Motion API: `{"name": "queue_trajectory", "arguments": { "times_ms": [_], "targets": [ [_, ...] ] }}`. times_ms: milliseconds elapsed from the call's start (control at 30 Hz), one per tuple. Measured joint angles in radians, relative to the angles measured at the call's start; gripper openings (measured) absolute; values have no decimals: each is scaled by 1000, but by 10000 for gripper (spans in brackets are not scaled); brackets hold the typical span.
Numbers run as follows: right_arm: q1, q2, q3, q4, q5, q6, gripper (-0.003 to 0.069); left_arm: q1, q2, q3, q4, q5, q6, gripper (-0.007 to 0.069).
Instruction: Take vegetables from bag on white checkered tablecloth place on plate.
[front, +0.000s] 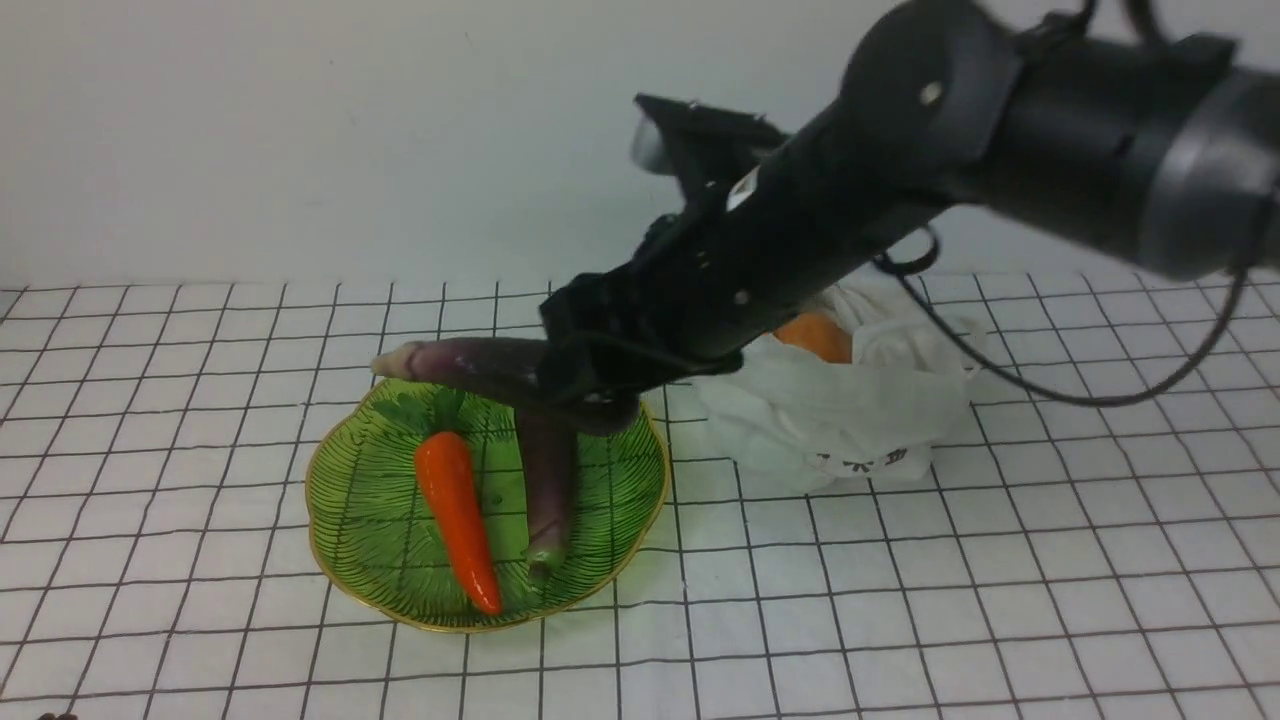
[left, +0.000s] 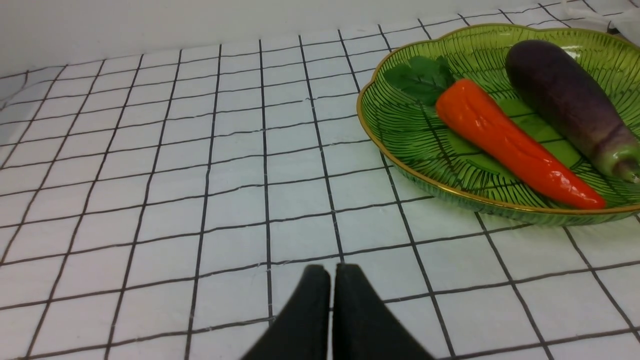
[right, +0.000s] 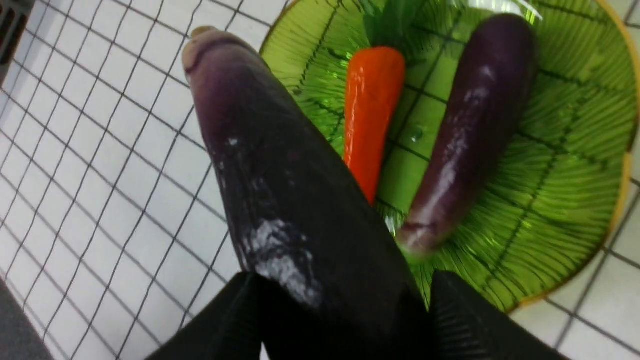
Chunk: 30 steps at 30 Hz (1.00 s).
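My right gripper (front: 590, 385) is shut on the long dark purple eggplant (front: 470, 365) with a pale stem end and holds it level above the far side of the green plate (front: 370, 560). It also shows in the right wrist view (right: 270, 185) above the plate (right: 565, 165). The white bag (front: 850, 410) lies right of the plate, with the dull-orange vegetable (front: 815, 335) showing in its mouth. My left gripper (left: 331, 280) is shut and empty, low over the checkered tablecloth (left: 200, 175), apart from the plate (left: 400, 130).
On the plate lie a bright orange carrot (front: 458, 515) with green leaves and a purple eggplant with a green tip (front: 548, 480). Both show in the left wrist view, carrot (left: 505, 142) and eggplant (left: 570, 102). A white wall stands behind.
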Motion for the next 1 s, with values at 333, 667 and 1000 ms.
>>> {"name": "queue_trajectory", "arguments": {
  "times_ms": [333,667,1000],
  "targets": [
    [51,179,0,3,-195,20,393,0,0,0,0,0,0,-8],
    [52,196,0,-50,-220,-11,500,0,0,0,0,0,0,-8],
    [53,99,1,-270,-135,1,640,0,0,0,0,0,0,-8]
  ]
}}
